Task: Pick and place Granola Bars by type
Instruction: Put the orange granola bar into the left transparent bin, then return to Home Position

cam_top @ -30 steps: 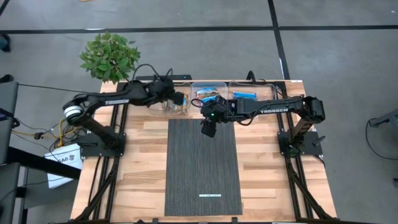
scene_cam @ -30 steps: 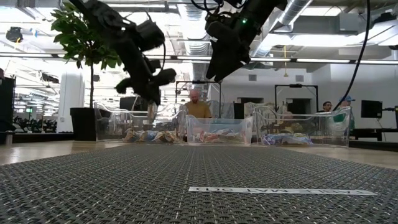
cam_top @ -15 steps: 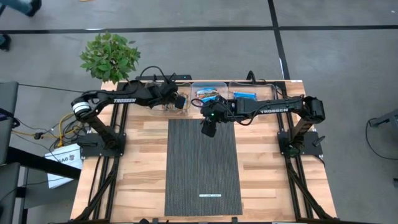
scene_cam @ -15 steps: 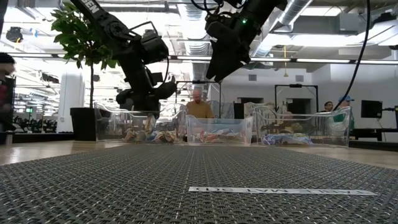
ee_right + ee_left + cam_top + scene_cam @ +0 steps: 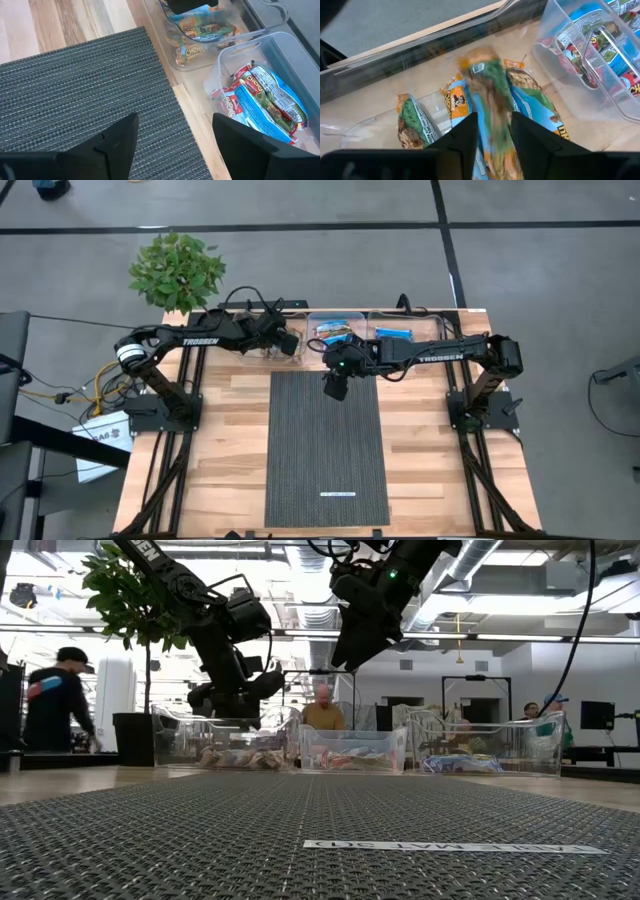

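left gripper (image 5: 492,132) over left bin (image 5: 262,352), jaws just parting, tan bar (image 5: 492,107) blurred, dropping onto bars there | right gripper (image 5: 337,387) wide open, empty, over mat (image 5: 325,450) | mat bare: sorting looks nearly done

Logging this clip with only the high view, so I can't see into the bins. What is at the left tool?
Observer: In the left wrist view, a blurred tan-and-green granola bar sits right at the left tool, above other bars in the left bin.
Operator: Is the right tool carrying anything?
Observer: No. Its wrist view shows the right tool open and empty at the mat's edge.
Operator: And the middle bin?
Observer: The middle bin holds blue-and-red bars.
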Tool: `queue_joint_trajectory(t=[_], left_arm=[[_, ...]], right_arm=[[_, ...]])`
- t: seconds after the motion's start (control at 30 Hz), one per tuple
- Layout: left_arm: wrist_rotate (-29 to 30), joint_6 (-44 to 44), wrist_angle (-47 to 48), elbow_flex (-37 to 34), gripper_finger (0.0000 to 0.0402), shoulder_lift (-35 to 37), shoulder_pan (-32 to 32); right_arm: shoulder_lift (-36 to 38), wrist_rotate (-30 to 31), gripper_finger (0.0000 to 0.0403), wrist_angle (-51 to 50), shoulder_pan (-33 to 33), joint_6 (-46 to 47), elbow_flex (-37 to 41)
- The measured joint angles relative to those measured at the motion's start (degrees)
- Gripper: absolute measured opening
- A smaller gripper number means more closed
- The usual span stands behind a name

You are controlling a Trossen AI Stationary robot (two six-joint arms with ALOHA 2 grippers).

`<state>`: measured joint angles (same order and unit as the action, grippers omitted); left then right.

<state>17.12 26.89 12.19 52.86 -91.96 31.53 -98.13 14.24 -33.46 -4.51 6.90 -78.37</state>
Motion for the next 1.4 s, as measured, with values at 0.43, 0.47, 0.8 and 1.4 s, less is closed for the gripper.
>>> queue_joint_trajectory(t=[0.43,0.47,0.8,1.4], left_arm=[[-0.1,-4.3,-0.2,0.0,0.0153,0.0,0.0],[-0.1,-4.8,-0.2,0.0,0.0153,0.0,0.0],[2.3,-13.7,-2.5,0.0,0.0153,0.8,-3.1],[8.7,-24.7,-6.5,-2.6,0.0153,18.6,-19.3]], right_arm=[[0.0,-0.6,0.0249,2.1,0.0,0.6,0.0],[0.0,-0.7,0.0249,2.9,0.0,0.6,0.0],[0.0,-11.0,0.0249,9.3,0.4,-2.8,0.0],[16.1,-23.3,0.0249,5.4,9.7,-6.2,13.7]])
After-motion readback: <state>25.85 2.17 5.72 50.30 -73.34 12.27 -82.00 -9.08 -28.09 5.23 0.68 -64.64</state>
